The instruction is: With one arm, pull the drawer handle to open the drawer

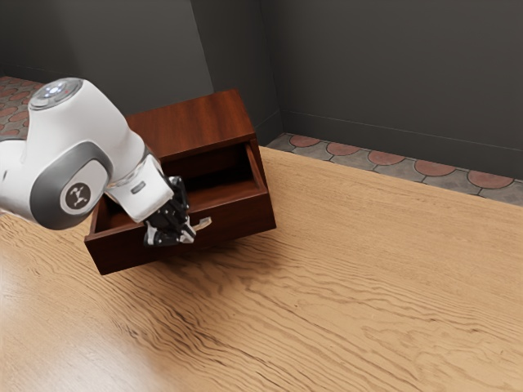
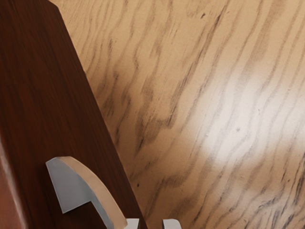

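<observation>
Drawer (image 1: pixel 237 214) sits partway out of the dark wood cabinet (image 1: pixel 196 122) in the exterior view, toward the exterior view's left on the table (image 1: pixel 368 286), with its inside showing. The gripper (image 1: pixel 170 231) is right at the drawer's near face. Its black fingers look clamped on the pale handle (image 1: pixel 199 221), one end of which pokes out beside them. So I'd call this mid-pull: the grab is done and the opening is underway, but probably not finished. Next move, as I read it, is a straight pull away from the cabinet along the drawer's slide (any sideways drag could bind it or slip the grip).

Wrist view gives the close-up the side camera can't: the handle as a pale curved bar standing off the drawer front (image 2: pixel 38 95), with table grain just beyond. How far out the drawer is, you read from the exterior view.
</observation>
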`<act>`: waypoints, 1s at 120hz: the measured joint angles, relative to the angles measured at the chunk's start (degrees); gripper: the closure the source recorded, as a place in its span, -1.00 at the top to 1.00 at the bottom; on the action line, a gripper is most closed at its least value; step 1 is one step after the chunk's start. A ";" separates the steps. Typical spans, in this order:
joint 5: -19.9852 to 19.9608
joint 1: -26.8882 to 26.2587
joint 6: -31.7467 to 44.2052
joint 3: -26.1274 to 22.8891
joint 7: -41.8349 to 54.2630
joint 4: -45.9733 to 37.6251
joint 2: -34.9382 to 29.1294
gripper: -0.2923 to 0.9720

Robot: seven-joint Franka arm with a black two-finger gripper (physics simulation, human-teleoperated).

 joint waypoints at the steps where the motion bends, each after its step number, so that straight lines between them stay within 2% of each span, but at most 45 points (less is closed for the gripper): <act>1: 0.00 0.00 -0.01 0.00 -0.02 0.00 0.01 -0.56; 40: -0.16 -0.18 -1.51 0.02 -0.52 0.86 -0.97 -0.45; 54: -0.31 -0.60 -4.71 -0.23 -0.69 4.00 -2.53 -0.21; 68: -1.33 -0.81 -13.85 -0.47 -1.00 14.78 0.18 -0.02; 81: -2.31 -1.03 -26.12 -0.46 -1.29 29.51 8.22 0.18; 94: -3.24 -0.81 -37.12 -0.33 -1.73 40.42 15.29 0.32; 103: -3.45 -1.00 -42.42 -0.24 -3.17 43.33 17.53 0.39; 120: -3.99 -1.59 -48.22 -0.40 -7.05 44.32 17.72 0.46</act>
